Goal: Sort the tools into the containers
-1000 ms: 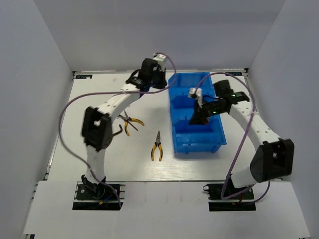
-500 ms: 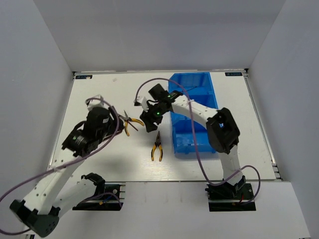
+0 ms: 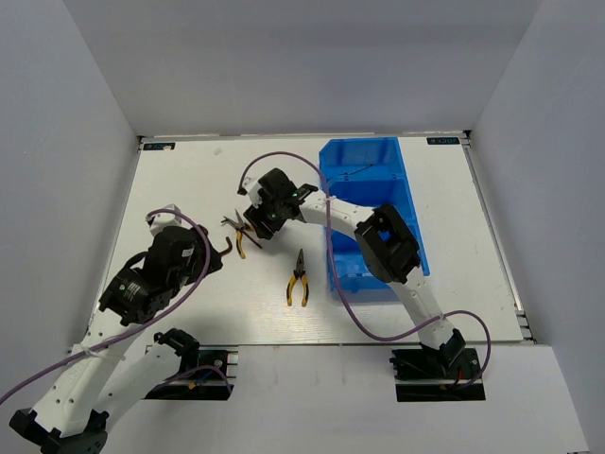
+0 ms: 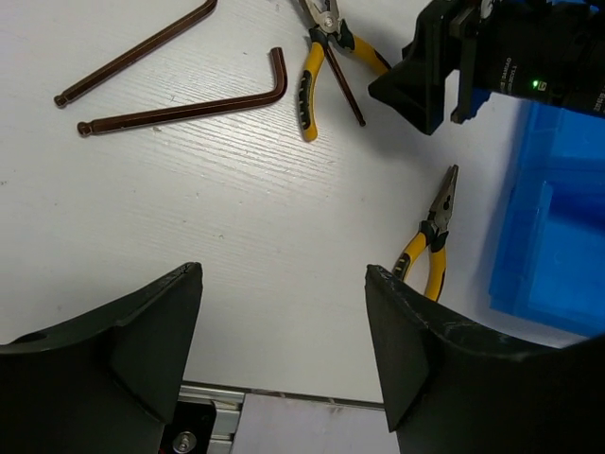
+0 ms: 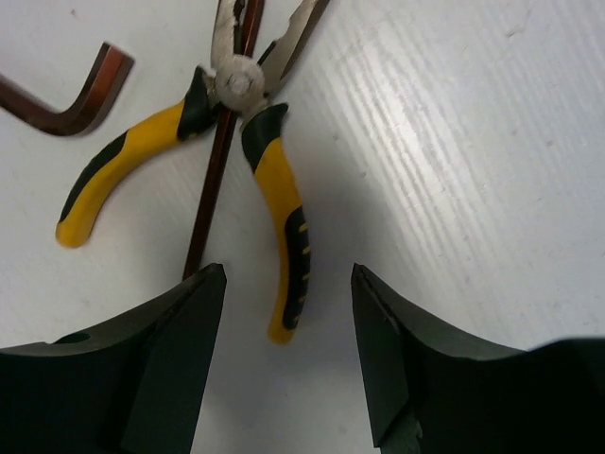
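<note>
surface: white wood-grain counter [image 3: 180,180] | room: plain pale walls [image 3: 302,66] on three sides | bright blue three-compartment plastic bin [image 3: 413,222]: right of centre | yellow-black-handled pliers [image 3: 298,279]; second spread pliers [image 5: 236,123]; three brown hex keys [image 4: 184,106]: on counter, left of bin | left gripper [image 4: 284,274] fingers wide, empty; right gripper [image 5: 288,274] fingers parted over second spread pliers, holding nothing

We look down on a white tabletop [image 3: 175,180] boxed in by pale grey walls [image 3: 76,113], small labels [image 3: 159,146] at its far corners.
</note>
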`<action>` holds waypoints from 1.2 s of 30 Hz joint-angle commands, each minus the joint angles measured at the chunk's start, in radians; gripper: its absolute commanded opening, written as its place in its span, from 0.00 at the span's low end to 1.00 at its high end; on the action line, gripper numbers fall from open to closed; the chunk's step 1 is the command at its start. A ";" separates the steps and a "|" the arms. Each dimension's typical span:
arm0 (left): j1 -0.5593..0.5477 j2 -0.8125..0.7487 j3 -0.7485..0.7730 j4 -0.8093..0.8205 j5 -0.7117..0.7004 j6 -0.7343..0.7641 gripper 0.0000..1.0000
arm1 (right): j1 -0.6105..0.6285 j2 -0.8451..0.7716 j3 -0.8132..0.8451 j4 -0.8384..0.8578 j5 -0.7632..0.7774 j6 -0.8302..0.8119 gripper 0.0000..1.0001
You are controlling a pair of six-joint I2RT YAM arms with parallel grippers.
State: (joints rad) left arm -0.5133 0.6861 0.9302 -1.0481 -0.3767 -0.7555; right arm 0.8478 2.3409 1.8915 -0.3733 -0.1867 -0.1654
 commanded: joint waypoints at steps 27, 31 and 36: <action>-0.001 0.064 0.044 0.048 0.032 0.104 0.82 | 0.013 -0.028 -0.094 0.060 0.050 -0.026 0.00; -0.001 0.055 0.044 0.048 0.032 0.113 0.82 | -0.015 -0.115 -0.037 0.051 -0.025 0.032 0.00; -0.001 0.037 0.021 0.129 0.068 0.160 0.82 | -0.045 -0.241 -0.009 0.027 -0.158 0.099 0.00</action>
State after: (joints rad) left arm -0.5133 0.7479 0.9485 -0.9936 -0.3439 -0.6388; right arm 0.8253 2.2654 1.8122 -0.3470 -0.2317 -0.1253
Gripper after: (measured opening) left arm 0.820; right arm 0.168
